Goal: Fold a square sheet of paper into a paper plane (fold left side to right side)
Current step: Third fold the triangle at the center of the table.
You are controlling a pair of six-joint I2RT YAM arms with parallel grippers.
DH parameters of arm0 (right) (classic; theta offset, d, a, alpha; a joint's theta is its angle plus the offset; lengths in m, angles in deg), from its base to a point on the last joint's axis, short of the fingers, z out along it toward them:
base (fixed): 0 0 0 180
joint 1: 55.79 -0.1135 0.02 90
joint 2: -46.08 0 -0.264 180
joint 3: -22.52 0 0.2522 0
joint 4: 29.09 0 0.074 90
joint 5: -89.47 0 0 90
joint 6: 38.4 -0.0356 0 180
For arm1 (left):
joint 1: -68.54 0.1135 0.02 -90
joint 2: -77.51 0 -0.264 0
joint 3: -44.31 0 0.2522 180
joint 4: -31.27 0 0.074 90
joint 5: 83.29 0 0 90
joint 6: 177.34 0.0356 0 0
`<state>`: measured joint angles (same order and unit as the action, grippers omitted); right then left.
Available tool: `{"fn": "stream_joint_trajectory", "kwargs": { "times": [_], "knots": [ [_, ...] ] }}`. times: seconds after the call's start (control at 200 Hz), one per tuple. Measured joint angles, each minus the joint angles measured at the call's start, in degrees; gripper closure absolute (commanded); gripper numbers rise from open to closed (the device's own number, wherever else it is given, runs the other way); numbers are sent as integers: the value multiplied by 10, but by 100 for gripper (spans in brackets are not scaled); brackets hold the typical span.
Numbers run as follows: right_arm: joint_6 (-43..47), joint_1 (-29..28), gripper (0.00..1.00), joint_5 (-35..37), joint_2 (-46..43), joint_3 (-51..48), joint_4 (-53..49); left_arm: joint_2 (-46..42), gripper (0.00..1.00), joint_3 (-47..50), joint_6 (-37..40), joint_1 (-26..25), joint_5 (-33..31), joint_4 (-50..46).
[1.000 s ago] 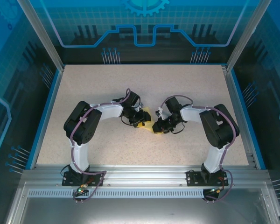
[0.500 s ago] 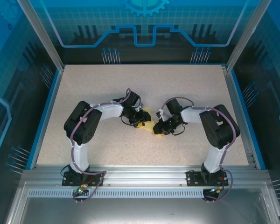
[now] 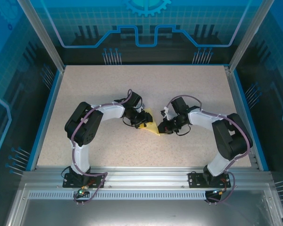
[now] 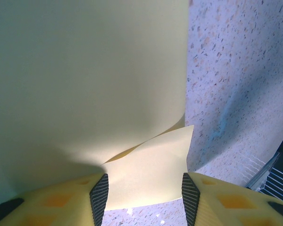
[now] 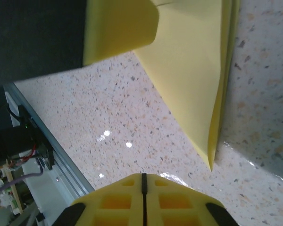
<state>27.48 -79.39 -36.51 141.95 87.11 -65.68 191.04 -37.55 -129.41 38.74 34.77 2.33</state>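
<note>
Straddles, with half-wide left pincer (image 4: 144, 195), a corner of the creased pale-yellow paper wedge (image 4: 85, 84) lying on the counter (image 4: 236, 94). Shut empty at right pincer (image 5: 142, 181), wedge's point just ahead, long axis running away.

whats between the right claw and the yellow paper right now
Bare speckled table, nothing else: in the right wrist view the shut right claw sits just short of the pointed tip of the folded paper.
</note>
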Motion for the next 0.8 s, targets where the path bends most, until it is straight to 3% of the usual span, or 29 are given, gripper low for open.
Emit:
{"fn": "stream_joint_trajectory", "kwargs": {
  "times": [0.485, 0.8],
  "knots": [
    [-27, -5, 97, 41, 90, 33, -2, 0, 50, -2, 2, 0, 0, -3],
    [-27, -5, 98, 46, 93, 35, -5, 0, 49, -19, 7, -4, -15, -27]
  ]
}}
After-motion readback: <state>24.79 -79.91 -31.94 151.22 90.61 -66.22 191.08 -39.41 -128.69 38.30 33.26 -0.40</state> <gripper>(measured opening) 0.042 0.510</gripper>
